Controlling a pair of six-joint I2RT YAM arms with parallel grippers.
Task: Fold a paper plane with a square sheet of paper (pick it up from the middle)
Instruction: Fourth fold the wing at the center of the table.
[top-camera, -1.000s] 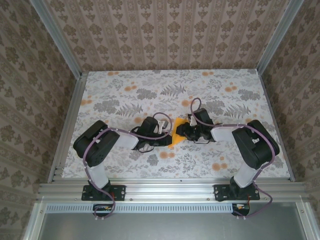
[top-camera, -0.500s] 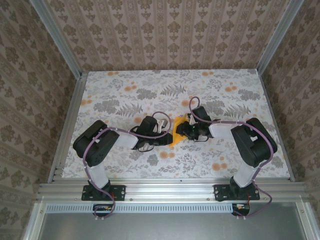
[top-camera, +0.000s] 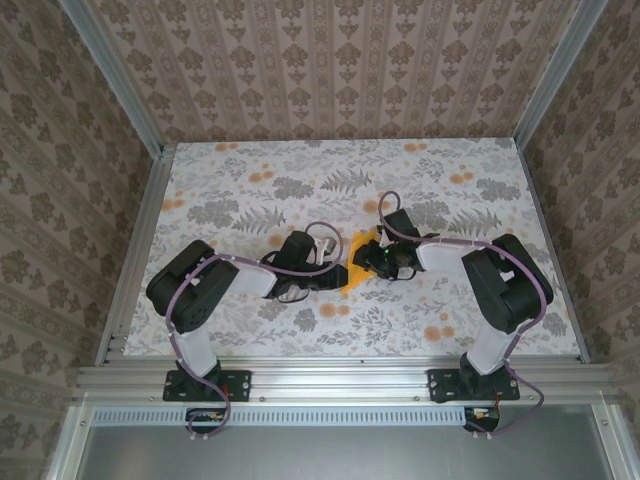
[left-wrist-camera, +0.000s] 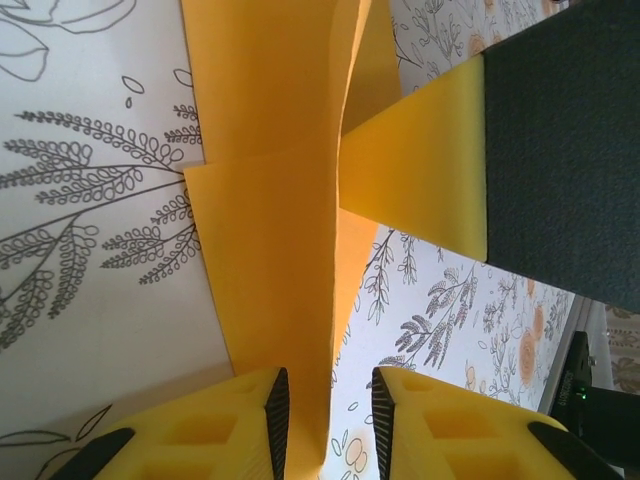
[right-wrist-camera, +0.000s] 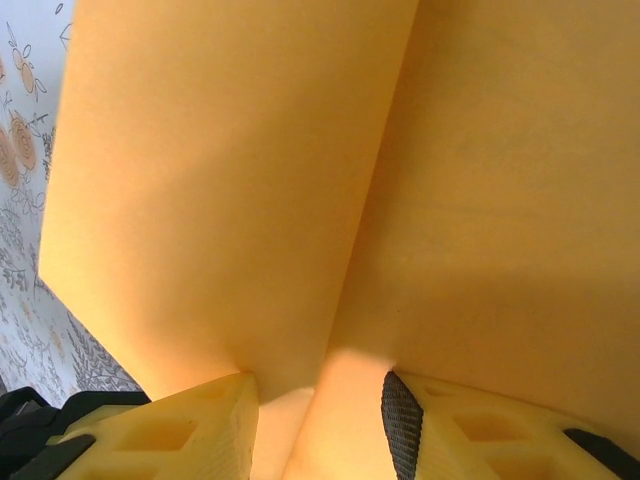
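1. Seen from above, the orange sheet of paper (top-camera: 349, 281) lies near the middle of the flower-printed table (top-camera: 450, 180). It is partly folded and partly raised off the surface.
2. The left tool (top-camera: 337, 270) is placed at the paper's left side and the right tool (top-camera: 368, 262) at its right side. The two are set close to one another.
3. In the left wrist view, a standing fold of the paper (left-wrist-camera: 265, 250) is seen running down between the left tool's yellow fingers (left-wrist-camera: 225, 425).
4. The left tool's jaws are set narrowly apart. The fold is laid against one pad, and a strip of printed table is seen between the paper and the other pad.
5. To the left of that fold, flat layers of the paper are spread on the table, with a stepped edge where one layer overlaps another.
6. At the upper right of the same view, one finger (left-wrist-camera: 420, 170) of the right tool is seen, yellow with a dark pad. Its tip is set against the raised fold from the side.
7. In the right wrist view, two panels of the paper (right-wrist-camera: 230, 180) are seen meeting at a crease. The crease runs down into the gap between the right tool's fingers (right-wrist-camera: 180, 430).
8. That gap is filled with paper, and whether the pads are pressed onto it cannot be told.
9. A sliver of the table is seen at the left edge of that view.
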